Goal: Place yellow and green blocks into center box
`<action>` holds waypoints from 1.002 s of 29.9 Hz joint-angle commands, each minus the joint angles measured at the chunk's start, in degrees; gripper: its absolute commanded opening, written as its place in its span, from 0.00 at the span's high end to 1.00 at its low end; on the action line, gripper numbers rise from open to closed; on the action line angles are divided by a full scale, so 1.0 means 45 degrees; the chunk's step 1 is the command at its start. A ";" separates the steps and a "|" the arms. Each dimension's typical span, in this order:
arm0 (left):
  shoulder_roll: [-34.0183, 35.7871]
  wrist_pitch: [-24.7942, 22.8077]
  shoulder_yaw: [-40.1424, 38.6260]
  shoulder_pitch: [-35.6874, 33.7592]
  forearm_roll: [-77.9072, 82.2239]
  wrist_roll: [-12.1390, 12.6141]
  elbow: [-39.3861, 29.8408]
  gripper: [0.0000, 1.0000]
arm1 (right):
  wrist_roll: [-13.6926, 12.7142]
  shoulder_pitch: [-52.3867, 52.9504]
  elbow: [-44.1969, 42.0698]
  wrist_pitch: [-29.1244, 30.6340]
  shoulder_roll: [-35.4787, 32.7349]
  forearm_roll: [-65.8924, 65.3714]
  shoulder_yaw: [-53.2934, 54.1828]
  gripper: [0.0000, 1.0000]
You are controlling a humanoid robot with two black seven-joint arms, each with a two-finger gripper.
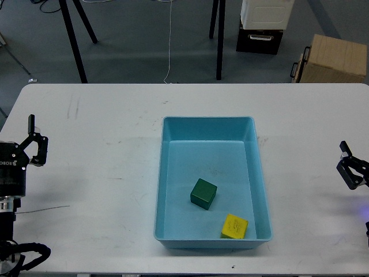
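A light blue box (207, 120) stands in the middle of the white table (104, 173). A dark green block (203, 193) lies inside it near the middle. A yellow block (234, 226) lies inside at the box's front right corner. My left gripper (36, 140) is at the table's left edge, far from the box, with its fingers apart and nothing between them. My right gripper (348, 164) is at the table's right edge, also with its fingers apart and empty.
Beyond the table's far edge, on the grey floor, stand black stand legs (74, 40), a black-and-white case (262, 26) and a wooden cabinet (331, 59). A thin white cable (169, 46) hangs down to the floor.
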 commanded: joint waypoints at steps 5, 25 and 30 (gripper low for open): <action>-0.0027 0.0000 0.1263 0.1028 -0.1331 -0.0001 -0.0438 0.01 | -0.0001 -0.0021 -0.0003 0.0000 0.0275 -0.0331 -0.0183 0.00; 0.0071 0.0000 0.1793 0.1146 -0.1469 -0.0001 -0.0889 0.01 | -0.0001 -0.0079 -0.0042 0.0000 0.0529 -0.0389 -0.0262 0.00; 0.0110 0.0000 0.1812 0.1127 -0.1780 -0.0001 -0.0889 0.01 | -0.0001 -0.0060 -0.0042 0.0000 0.0529 -0.0389 -0.0262 0.00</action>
